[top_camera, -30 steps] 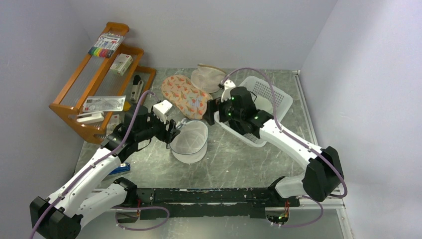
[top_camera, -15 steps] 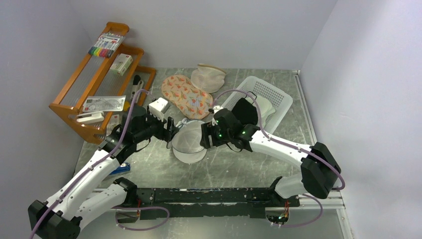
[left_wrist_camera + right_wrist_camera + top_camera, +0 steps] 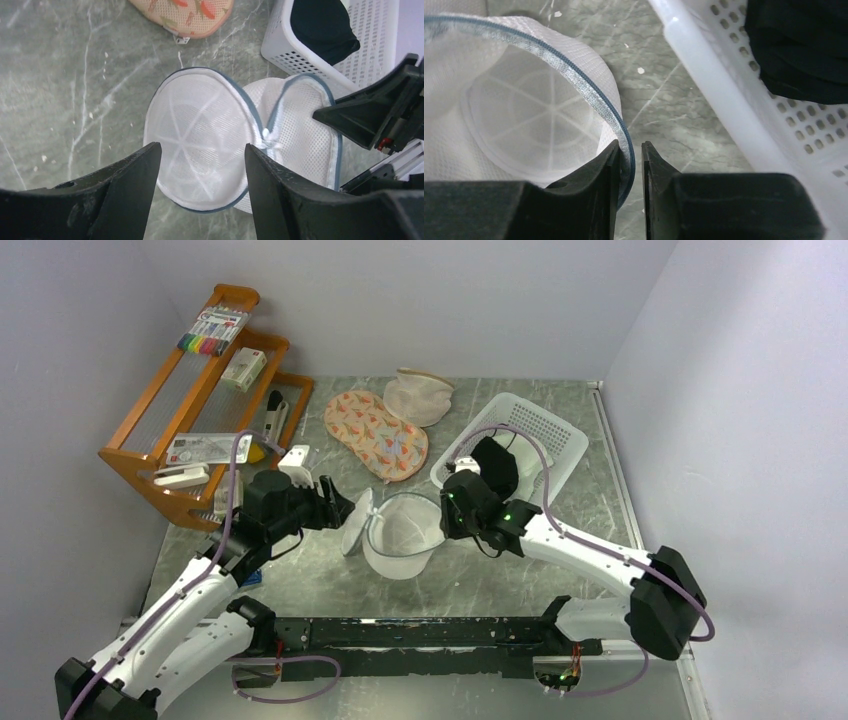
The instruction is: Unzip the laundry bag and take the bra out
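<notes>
Top external: 2 laundry bags [image 3: 402, 536] & 1 bra [image 3: 497, 466].

I see bright, even, diffuse light; shadows on the worktop [image 3: 460, 585] are soft. Top view is sharp. Wrist views render the left gripper [image 3: 201, 147] and right gripper [image 3: 630, 144] dark, slightly blurred.

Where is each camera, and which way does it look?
Top external: high behind both arms, looking down on the grey table.
Left wrist: on that arm, looking down between spread left fingers at the round white mesh laundry bag.
Right wrist: on that arm, right fingers closed on the bag's rim.
All share the bag.
</notes>
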Motion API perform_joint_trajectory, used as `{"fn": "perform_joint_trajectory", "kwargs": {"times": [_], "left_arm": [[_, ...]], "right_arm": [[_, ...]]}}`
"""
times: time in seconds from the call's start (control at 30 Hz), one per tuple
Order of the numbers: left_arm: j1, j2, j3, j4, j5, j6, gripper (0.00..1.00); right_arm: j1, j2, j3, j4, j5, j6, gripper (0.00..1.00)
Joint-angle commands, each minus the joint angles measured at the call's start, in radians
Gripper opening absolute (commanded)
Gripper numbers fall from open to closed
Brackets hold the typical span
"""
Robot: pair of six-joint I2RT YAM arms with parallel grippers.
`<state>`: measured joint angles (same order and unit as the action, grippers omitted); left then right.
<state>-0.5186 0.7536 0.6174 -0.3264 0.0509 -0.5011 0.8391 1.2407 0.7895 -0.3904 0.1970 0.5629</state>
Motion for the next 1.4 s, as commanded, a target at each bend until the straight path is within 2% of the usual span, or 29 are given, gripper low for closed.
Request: {"fn": "perform_joint_trajectory", "kwargs": {"times": [0.0,0.13,0.27,0.47,0.57,0.67,0.8,0.93,1.23,1.33,1.37], "left_arm": [[0.003,-0.024,-0.047,0.007,-0.079,-0.179,0.75],[0.003,-0.006,-0.095,0.015,-0.114,-0.336,0.83],[0.003,0.060,-0.158,0.052,-0.111,-0.481,0.85],[0.003,0.178,-0.176,0.019,-0.127,-0.594,0.78],[0.005,0.189,-0.192,-0.005,-0.164,-0.638,0.70],[0.006,0.187,-0.210,-0.002,-0.194,-0.668,0.64],[0.007,0.202,-0.225,0.056,-0.209,-0.652,0.54],[0.008,0.267,-0.204,0.095,-0.199,-0.609,0.48],[0.006,0.423,-0.187,0.232,-0.109,-0.481,0.40],[-0.015,0.479,-0.152,0.200,-0.138,-0.438,0.39],[-0.031,0.492,-0.136,0.172,-0.190,-0.431,0.39]], "right_arm": [[-0.001,-0.056,-0.019,-0.025,0.091,0.021,0.19],[-0.001,-0.100,-0.039,-0.003,0.101,0.017,0.18],[-0.001,-0.102,-0.042,0.002,0.104,0.004,0.18],[-0.001,-0.118,-0.047,-0.004,0.125,0.003,0.19],[0.000,-0.135,-0.050,0.002,0.128,0.002,0.21],[-0.001,-0.138,-0.048,0.008,0.125,-0.005,0.30],[-0.001,-0.142,-0.052,0.019,0.112,-0.012,0.36],[-0.001,-0.139,-0.048,0.027,0.102,-0.020,0.37],[-0.001,-0.138,-0.050,0.053,0.094,-0.032,0.37],[-0.001,-0.131,-0.050,0.061,0.090,-0.032,0.37],[0.000,-0.128,-0.050,0.063,0.088,-0.032,0.37]]}}
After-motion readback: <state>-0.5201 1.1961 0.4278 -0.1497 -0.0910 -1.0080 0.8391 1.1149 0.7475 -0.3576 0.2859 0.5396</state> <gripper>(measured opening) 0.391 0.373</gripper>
